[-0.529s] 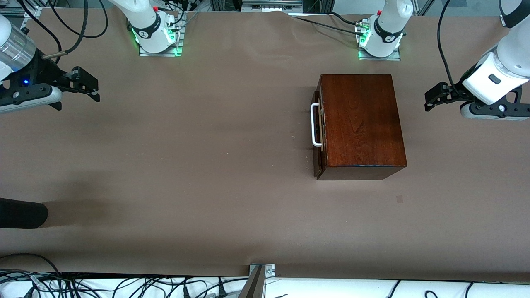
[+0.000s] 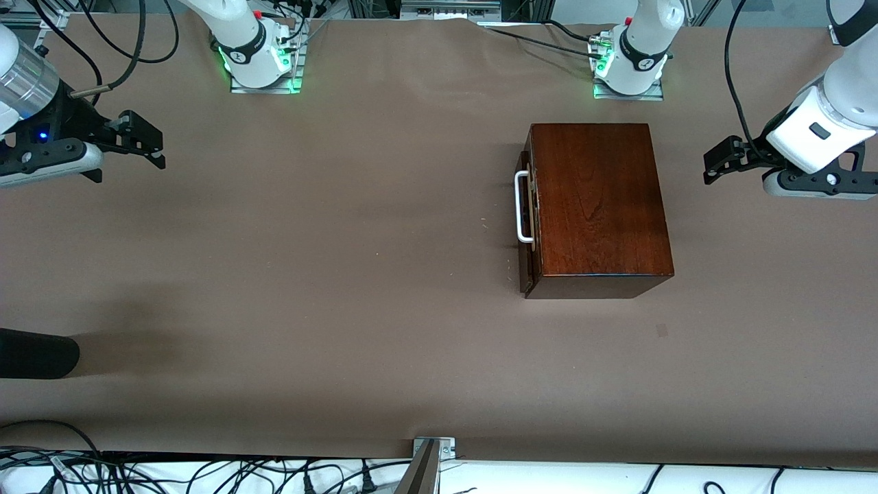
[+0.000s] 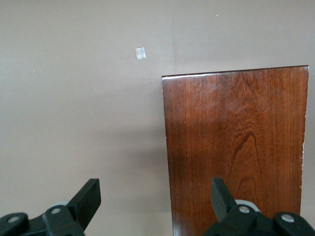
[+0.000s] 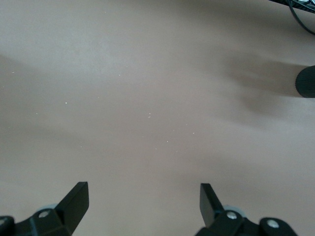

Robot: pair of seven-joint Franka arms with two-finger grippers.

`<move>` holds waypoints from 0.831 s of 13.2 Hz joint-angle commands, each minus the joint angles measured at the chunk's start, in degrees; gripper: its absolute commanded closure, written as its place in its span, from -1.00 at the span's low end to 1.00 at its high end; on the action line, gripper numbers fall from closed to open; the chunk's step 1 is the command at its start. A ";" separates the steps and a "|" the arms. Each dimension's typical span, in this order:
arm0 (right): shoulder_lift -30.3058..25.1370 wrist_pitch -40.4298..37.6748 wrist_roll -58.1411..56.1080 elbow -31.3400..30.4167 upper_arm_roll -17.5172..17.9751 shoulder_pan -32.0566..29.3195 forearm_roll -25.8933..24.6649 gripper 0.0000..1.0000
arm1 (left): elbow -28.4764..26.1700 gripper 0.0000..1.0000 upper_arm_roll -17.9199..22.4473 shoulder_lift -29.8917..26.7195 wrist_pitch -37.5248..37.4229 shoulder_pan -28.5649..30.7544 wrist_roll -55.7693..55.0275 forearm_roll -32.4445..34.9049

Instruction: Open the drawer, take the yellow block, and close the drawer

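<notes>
The dark mahogany box (image 2: 600,206) stands on the table toward the left arm's end. Its drawer (image 2: 527,213) is shut, and the white bar handle (image 2: 523,207) faces the right arm's end. The yellow block is hidden. My left gripper (image 2: 713,163) is open and empty, in the air at the left arm's end of the table, beside the box. In the left wrist view the box's top (image 3: 236,142) is at the right, under the right finger. My right gripper (image 2: 154,140) is open and empty, over bare table at the right arm's end; its wrist view (image 4: 143,194) shows mostly table.
A black cylinder (image 2: 34,353) juts in at the right arm's end, nearer the front camera; it also shows in the right wrist view (image 4: 306,82). A small pale tape patch (image 2: 661,330) lies on the brown table cover nearer the camera than the box.
</notes>
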 commanded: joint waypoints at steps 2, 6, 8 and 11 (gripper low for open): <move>0.23 -1.17 0.33 1.08 0.32 -0.42 -0.22 -1.00 | 1.29 -1.00 -0.14 0.20 -3.18 -0.41 -0.50 -0.92; 0.23 -1.17 -0.10 1.08 0.32 -0.42 -0.31 -1.00 | 3.67 -1.00 -0.67 3.81 -5.39 -0.50 0.11 -0.40; 0.23 -1.17 -0.19 1.08 0.32 -0.42 -0.31 -1.00 | 3.68 -1.00 -0.67 3.90 -5.39 -0.41 0.20 -0.40; 0.23 -1.17 -0.19 1.08 0.32 -0.42 -0.22 -1.00 | 2.89 -1.00 -3.21 3.90 -6.88 -0.41 -0.33 -0.57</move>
